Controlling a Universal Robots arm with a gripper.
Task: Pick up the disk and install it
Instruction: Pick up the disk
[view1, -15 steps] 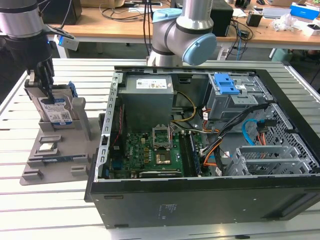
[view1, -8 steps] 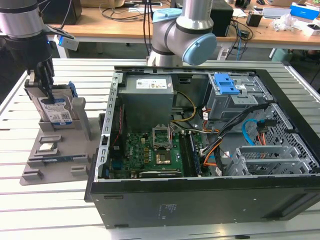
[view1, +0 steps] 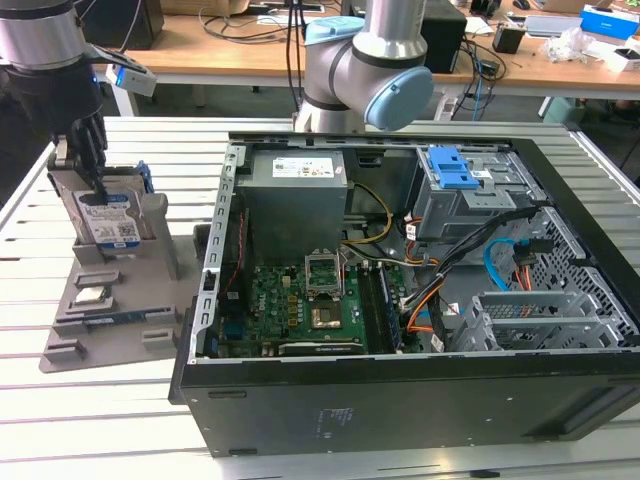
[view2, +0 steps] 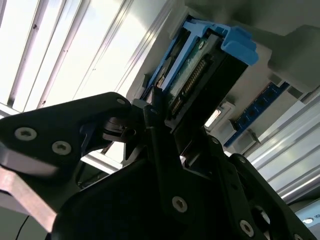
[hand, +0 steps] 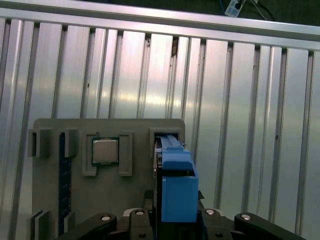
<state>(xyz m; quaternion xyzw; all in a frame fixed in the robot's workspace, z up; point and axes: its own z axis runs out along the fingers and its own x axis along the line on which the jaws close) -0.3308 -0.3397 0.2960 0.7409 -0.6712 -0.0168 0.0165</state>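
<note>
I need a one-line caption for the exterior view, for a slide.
The gripper at the top of the disk, standing in a grey holder beside the open computer case.

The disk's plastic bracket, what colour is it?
Bright blue. The bracket framing the disk shows best in the first wrist view.

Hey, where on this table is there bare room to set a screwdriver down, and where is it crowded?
Bare slatted table lies at the exterior view's lower left, bordered by the grey holder and the open computer case. Crowded: the holder, where the gripper is at the disk, and the case interior.
</note>
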